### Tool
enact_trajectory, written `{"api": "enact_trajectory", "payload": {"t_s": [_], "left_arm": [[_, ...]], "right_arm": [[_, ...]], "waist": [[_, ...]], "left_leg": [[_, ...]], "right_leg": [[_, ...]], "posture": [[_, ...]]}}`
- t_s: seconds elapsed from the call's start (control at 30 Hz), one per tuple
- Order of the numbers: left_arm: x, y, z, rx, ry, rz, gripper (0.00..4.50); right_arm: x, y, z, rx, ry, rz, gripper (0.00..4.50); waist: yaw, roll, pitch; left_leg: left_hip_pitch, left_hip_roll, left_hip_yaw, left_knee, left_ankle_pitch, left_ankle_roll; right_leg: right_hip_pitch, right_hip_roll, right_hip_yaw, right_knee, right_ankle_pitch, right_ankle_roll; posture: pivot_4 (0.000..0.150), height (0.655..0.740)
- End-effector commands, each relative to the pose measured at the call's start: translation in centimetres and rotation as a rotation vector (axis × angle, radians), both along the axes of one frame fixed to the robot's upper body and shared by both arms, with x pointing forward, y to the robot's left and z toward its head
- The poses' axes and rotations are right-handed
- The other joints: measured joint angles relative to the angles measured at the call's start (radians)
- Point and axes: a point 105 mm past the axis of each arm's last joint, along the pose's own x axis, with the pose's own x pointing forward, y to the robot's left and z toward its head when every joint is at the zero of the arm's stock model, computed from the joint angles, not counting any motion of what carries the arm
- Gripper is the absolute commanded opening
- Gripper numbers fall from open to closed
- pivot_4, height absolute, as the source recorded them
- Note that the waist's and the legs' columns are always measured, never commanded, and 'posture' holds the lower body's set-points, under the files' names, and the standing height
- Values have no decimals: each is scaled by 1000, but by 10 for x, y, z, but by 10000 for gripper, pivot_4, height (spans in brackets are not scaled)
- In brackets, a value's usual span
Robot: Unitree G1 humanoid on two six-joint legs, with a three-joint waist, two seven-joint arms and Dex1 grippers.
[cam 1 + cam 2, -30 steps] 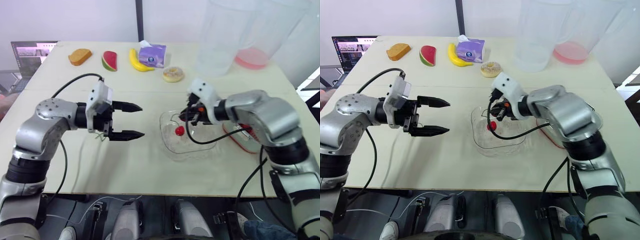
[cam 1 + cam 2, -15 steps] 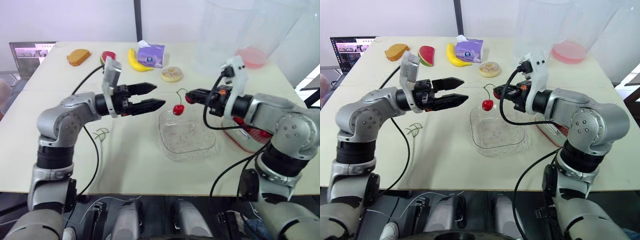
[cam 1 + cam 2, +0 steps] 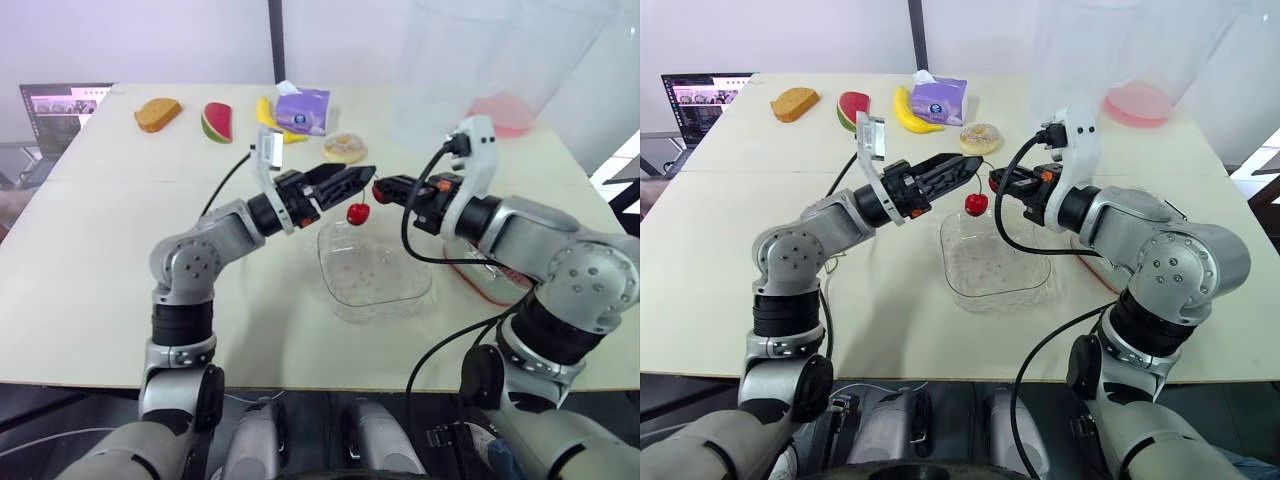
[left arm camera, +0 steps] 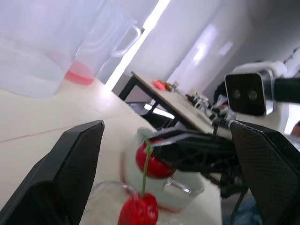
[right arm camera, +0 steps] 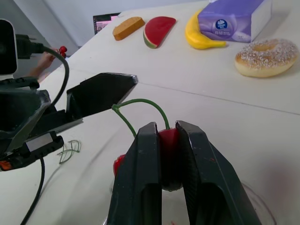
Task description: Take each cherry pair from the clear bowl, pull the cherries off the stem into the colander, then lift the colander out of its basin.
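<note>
Right hand [image 5: 166, 136] pinching cherry pair [image 3: 358, 213] (one dangling), left hand [image 3: 360, 178] spread alongside

The cherry pair [image 3: 358, 212] hung in the air over the clear bowl [image 3: 325, 265]. One red cherry [image 5: 167, 140] was pinched in the right claw [image 5: 167, 127]. The other dangled lower on the green stem [image 5: 144, 100]. The red colander [image 3: 467, 273] sat on the bench beside the bowl.

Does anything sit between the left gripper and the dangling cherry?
Nothing visible does. The left gripper, jaws open, faces the dangling cherry with only air between. The right gripper pinches the twin cherry above the clear bowl.
</note>
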Motion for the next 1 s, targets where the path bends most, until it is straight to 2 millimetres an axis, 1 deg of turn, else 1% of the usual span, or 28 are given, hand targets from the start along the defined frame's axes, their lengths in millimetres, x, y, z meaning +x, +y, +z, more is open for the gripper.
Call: {"api": "enact_trajectory", "payload": {"t_s": [0.03,0.1,0.27,0.4,0.5,0.67,0.73,0.77,1.0], "left_arm": [[-5,-1,7,-20,-15,31,45000],[-4,0,6,-29,-3,47,45000],[-7,-2,1,-10,12,21,45000],[-7,-3,1,-17,21,14,45000],[-9,-4,0,-20,30,-1,37353],[-10,-6,2,-33,36,-12,12882],[-10,-7,2,-37,42,-15,2094],[-10,-7,2,-40,45,-14,385],[-9,-5,6,-58,50,-9,385]], "right_arm": [[-5,3,10,-12,-45,15,1407],[-5,3,11,-15,-47,17,1407],[-6,3,12,-20,-46,19,1407],[-5,4,14,-22,-46,19,1407],[-4,3,15,-25,-46,16,1407],[-5,3,15,-31,-44,22,1407],[-5,3,15,-34,-43,22,1407],[-6,3,14,-35,-42,23,1407],[-7,2,10,-48,-28,27,1407]], "waist": [[0,0,0],[1,0,0],[1,0,0],[1,0,0],[1,0,0],[1,0,0],[1,0,0],[1,0,0],[1,0,0]], "left_leg": [[0,0,0,0,0,0],[0,0,0,0,0,0],[0,0,0,0,0,0],[0,0,0,0,0,0],[0,0,0,0,0,0],[0,0,0,-1,0,0],[0,0,0,-1,0,0],[0,0,0,-1,0,0],[0,0,0,-1,0,0]], "right_leg": [[0,0,0,0,0,0],[0,0,0,0,0,0],[0,1,0,0,0,0],[0,1,0,-1,0,0],[0,2,0,-1,0,0],[0,2,0,-1,0,0],[0,2,0,-1,0,0],[0,2,0,-1,0,0],[0,2,0,-2,0,0]], "posture": [[1500,7400],[1500,7400],[1500,7400],[1500,7400],[1500,7400],[1500,7400],[1500,7400],[1500,7400],[1500,7400]]}}
